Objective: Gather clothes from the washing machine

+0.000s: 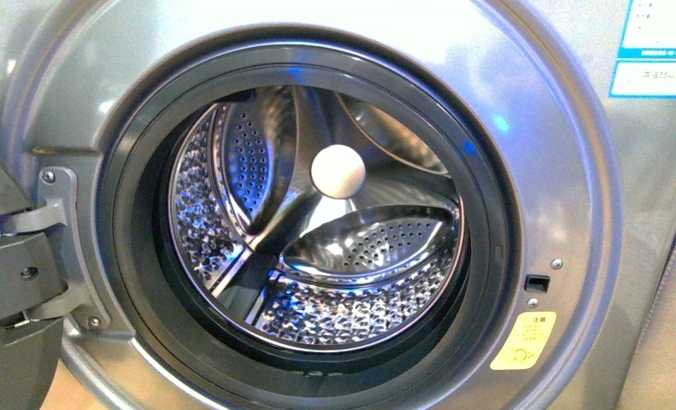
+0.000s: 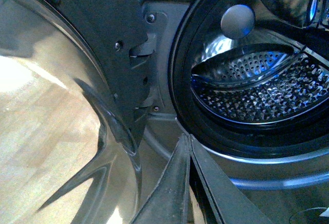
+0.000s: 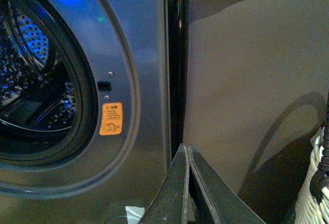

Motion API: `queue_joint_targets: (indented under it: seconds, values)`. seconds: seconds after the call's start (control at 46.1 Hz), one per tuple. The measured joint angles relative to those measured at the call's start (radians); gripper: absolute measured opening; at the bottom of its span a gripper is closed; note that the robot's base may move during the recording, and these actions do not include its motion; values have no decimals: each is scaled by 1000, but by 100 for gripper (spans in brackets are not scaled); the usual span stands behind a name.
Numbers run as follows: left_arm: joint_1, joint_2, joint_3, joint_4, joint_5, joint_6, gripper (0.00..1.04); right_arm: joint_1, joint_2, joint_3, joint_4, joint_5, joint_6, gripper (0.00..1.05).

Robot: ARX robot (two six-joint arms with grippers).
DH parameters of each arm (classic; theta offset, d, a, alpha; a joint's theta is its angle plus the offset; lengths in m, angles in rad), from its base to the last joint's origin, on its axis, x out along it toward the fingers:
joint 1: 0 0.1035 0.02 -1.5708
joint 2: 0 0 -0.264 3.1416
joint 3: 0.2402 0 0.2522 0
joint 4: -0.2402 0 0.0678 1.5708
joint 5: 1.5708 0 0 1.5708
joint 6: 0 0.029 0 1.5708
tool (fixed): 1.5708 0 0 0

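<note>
While pressed tip to tip with nothing between, left gripper (image 2: 188, 144) hangs low before washing machine (image 1: 573, 171), just below dark door seal (image 2: 180, 80) and near hinge bracket (image 2: 146, 44). Right gripper (image 3: 187, 154) likewise closed flat, empty, low in front of machine's right edge, beside black vertical gap (image 3: 175, 54) that separates cabinet from plain grey panel (image 3: 257, 80). Neither gripper seen in front view.

Counts: two grippers, both empty. One machine, one round opening, one door (image 1: 9, 282) swung out to the left on one hinge (image 1: 56, 213) with visible screws. Curved glass of door (image 2: 56, 106) fills much of left wrist view. One perforated steel drum (image 1: 343, 316); three raised paddles visible inside. One pale round cap (image 1: 338, 171) at drum's back centre. One latch slot (image 1: 536, 283), one yellow sticker (image 1: 524, 340) just below it, one blue-white label (image 1: 656, 47) at upper right. No clothes seen in any view; drum interior bare metal as far as visible.

Edges and room: opening wide, unobstructed, ringed by thick dark gasket (image 1: 488, 213). Left side crowded by door and hinge hardware. Right side open along grey panel. White woven object with black cord (image 3: 318, 183) at far edge of right wrist view, partly cropped. Small pale scrap (image 3: 134, 213) at machine's foot.
</note>
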Motion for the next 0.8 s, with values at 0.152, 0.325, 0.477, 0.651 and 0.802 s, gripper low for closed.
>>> queue_joint_targets:
  seconds: [0.152,0.325,0.477,0.651,0.802]
  values:
    - [0,-41,-21,-11,0,0,4,0,0,0,0,0,0,2]
    - [0,-187,-39,-167,0,0,4,0,0,0,0,0,0,2]
    - [0,-227,-39,-180,0,0,4,0,0,0,0,0,0,2]
    - [0,-227,-39,-181,0,0,4,0,0,0,0,0,0,2]
    - [0,-227,-39,-181,0,0,4,0,0,0,0,0,0,2]
